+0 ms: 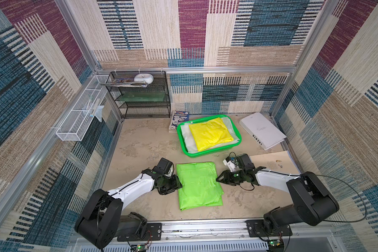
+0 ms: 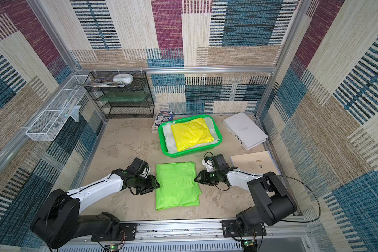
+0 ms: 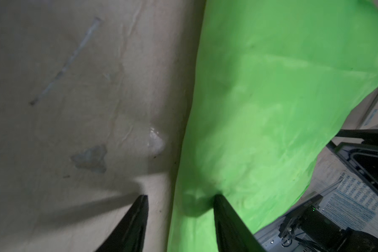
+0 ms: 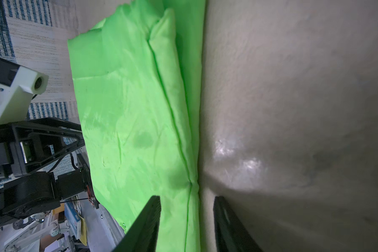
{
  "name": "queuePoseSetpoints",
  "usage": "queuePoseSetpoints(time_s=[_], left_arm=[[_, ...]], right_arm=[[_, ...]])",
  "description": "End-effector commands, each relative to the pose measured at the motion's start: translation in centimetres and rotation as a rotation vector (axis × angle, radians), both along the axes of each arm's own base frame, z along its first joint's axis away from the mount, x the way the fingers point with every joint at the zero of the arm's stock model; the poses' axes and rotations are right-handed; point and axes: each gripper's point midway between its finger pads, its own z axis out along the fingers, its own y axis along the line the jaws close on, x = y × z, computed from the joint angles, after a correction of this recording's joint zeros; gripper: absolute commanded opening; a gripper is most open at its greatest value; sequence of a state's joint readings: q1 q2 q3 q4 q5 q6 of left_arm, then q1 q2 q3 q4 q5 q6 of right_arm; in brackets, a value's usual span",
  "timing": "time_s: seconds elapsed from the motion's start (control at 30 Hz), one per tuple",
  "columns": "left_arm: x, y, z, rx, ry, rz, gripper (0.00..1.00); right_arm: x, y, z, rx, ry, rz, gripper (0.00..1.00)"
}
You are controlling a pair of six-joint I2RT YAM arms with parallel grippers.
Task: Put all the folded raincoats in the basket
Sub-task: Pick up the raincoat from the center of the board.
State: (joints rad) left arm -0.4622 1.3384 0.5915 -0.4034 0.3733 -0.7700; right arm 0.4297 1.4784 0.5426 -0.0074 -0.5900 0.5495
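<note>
On the table [image 1: 140, 148], near the green basket [image 1: 205, 153], the folded lime raincoat [image 1: 198, 185] lies flat. Both the left gripper [image 3: 181, 196] and the right gripper [image 4: 187, 197] stand spread, each astride one side edge of it.

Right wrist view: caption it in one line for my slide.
Right gripper, jaws open, straddling the edge of the folded green raincoat on the beige tabletop.

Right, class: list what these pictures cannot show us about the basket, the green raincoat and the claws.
Basket floor: hidden in both top views by the yellow raincoat and white sheet.
Left claw tips: covered in both top views by its own wrist.
Green raincoat underside: against the table in every view.
White booklet print: too small in both top views.
</note>
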Motion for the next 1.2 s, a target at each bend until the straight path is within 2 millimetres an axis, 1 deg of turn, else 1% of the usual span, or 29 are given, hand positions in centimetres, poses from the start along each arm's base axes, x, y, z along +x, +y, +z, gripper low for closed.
queuePoseSetpoints(time_s=[0.0, 0.1, 0.27, 0.4, 0.5, 0.57, 0.67, 0.77, 0.87, 1.0, 1.17], left_arm=[[0.4, -0.6, -0.3, -0.026, -0.011, -0.018, 0.52], [0.5, -0.4, -0.6, -0.011, -0.007, -0.017, 0.49], [0.8, -0.4, -0.7, -0.006, -0.019, -0.019, 0.45], [1.1, -0.6, -0.9, -0.011, -0.023, -0.018, 0.39], [1.3, -0.4, -0.9, 0.007, -0.028, -0.014, 0.30], [1.2, 0.3, -1.0, 0.042, -0.027, -0.004, 0.22], [0.9, 1.3, -1.4, 0.087, -0.025, 0.012, 0.16], [0.2, 2.7, -2.2, 0.151, 0.019, 0.041, 0.13], [-0.2, 3.2, -3.0, 0.170, 0.040, 0.048, 0.12], [-0.5, 3.3, -3.6, 0.168, 0.058, 0.049, 0.10], [-0.7, 3.4, -3.7, 0.175, 0.063, 0.050, 0.09]], right_arm=[[1.0, 0.8, 0.4, 0.030, -0.010, 0.006, 0.40], [1.1, 1.2, 0.2, 0.044, 0.006, 0.012, 0.36], [1.1, 1.2, 0.1, 0.044, 0.003, 0.019, 0.36], [0.9, 1.1, 0.0, 0.041, 0.003, 0.020, 0.35], [1.0, 1.1, 0.1, 0.040, 0.000, 0.018, 0.35], [0.9, 1.1, 0.2, 0.039, 0.000, 0.017, 0.36], [0.9, 1.0, 0.2, 0.039, -0.001, 0.019, 0.39], [0.7, 1.1, 0.2, 0.042, 0.001, 0.022, 0.49], [0.7, 1.1, 0.2, 0.046, 0.010, 0.020, 0.55], [0.1, 1.6, 0.1, 0.060, 0.032, 0.035, 0.54], [-0.8, 2.6, -0.1, 0.087, 0.075, 0.050, 0.47]])
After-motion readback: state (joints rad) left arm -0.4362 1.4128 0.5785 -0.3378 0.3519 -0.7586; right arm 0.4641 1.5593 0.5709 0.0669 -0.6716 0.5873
